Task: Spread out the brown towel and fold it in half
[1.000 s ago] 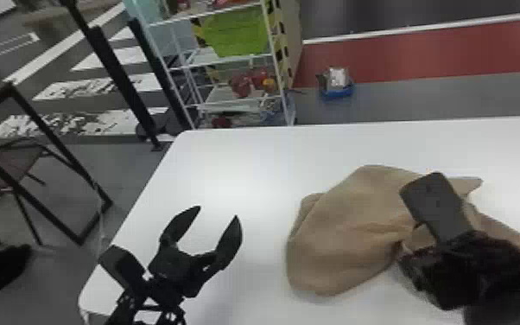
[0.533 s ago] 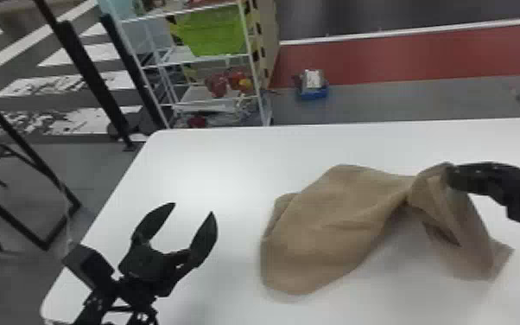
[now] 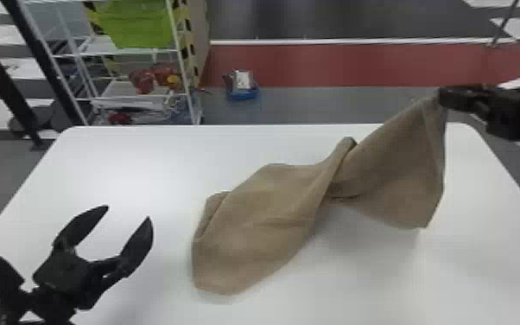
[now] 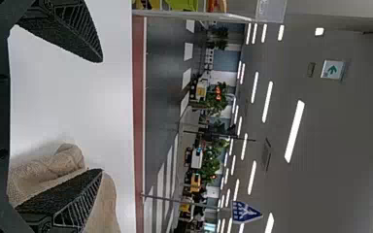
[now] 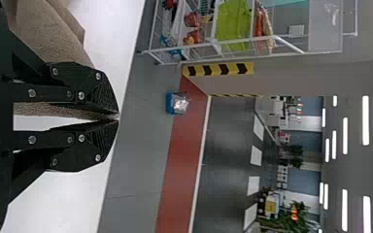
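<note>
The brown towel (image 3: 267, 216) lies bunched on the white table in the head view, its right part lifted and stretched toward the upper right. My right gripper (image 3: 445, 97) holds that raised corner above the table's right side. In the right wrist view my right gripper (image 5: 116, 117) is shut, with towel cloth (image 5: 48, 36) between and beside its fingers. My left gripper (image 3: 127, 211) stands open over the table, left of the towel. In the left wrist view my left gripper (image 4: 102, 115) has its fingers wide apart, one in front of the towel (image 4: 48, 170).
The white table (image 3: 121, 168) shows bare surface around the towel. Behind it on the floor stand a white wire shelf (image 3: 134, 52) with a green bin (image 3: 138, 21) and, farther right, a small blue container (image 3: 242, 90).
My right gripper has lifted the towel's corner up and to the right, stretching the cloth. The head view has shifted toward the right. My left gripper remains open.
</note>
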Tool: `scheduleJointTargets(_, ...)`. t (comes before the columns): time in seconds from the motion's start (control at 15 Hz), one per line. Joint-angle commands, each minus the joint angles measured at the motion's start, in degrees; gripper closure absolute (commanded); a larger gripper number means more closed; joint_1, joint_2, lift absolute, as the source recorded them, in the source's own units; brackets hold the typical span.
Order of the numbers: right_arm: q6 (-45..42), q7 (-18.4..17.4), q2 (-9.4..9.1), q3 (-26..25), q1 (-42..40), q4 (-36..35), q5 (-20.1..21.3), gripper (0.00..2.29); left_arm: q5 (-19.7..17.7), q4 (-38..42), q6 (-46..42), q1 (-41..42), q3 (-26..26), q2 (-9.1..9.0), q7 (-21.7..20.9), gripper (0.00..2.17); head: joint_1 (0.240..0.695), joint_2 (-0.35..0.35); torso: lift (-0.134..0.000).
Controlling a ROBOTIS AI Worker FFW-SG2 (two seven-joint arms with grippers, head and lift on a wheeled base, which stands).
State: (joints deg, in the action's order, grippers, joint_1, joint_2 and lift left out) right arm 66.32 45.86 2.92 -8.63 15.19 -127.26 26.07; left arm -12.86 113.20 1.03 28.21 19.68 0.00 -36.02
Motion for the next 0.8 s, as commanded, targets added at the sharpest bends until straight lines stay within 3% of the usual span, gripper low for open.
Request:
scheduleJointTargets(0.0, -6.2, -0.9, 0.15, -0.5, 4.5, 4.2, -0.3, 0.96, 0.6, 0.1, 0.7, -0.2, -0.7, -0.15, -0.5, 0.07, 0.695, 0.016, -0.134)
scheduleJointTargets(0.13, -12.9, 0.3, 0.59, 0.2, 3.4, 4.6, 0.3, 0.95, 0.7, 0.0, 1.9, -0.3, -0.8, -0.15, -1.5, 0.07, 0.675, 0.001, -0.134)
scheduleJointTargets(0.27, -27.7, 3.8, 1.56, 1.0, -1.6, 4.8, 1.2, 0.95, 0.8, -0.1, 1.9, -0.4, -0.7, -0.15, -1.5, 0.07, 0.652, 0.0, -0.134)
scheduleJointTargets(0.33, -28.2, 3.9, 2.17, 1.9, -3.2, 4.8, 1.6, 0.95, 1.3, -0.3, 1.9, -0.4, -0.7, -0.15, -1.5, 0.07, 0.651, 0.01, -0.134)
scheduleJointTargets(0.4, -28.2, 4.1, 2.26, 2.3, -4.7, 4.7, 1.5, 0.81, 1.4, -0.6, 2.1, -0.7, -0.8, -0.15, -1.5, 0.07, 0.659, 0.03, -0.134)
scheduleJointTargets(0.53, -28.4, 4.1, 2.17, 3.5, -7.5, 4.7, 1.4, 0.39, 1.8, -0.7, 2.1, -0.9, -1.1, -0.15, -1.6, 0.07, 0.678, 0.044, -0.134)
scheduleJointTargets(0.73, -28.7, 4.1, 1.91, 4.9, -10.1, 4.4, 1.4, 0.29, 3.9, -0.2, 4.0, -1.0, -2.3, -0.15, -3.2, 0.07, 0.695, 0.056, -0.134)
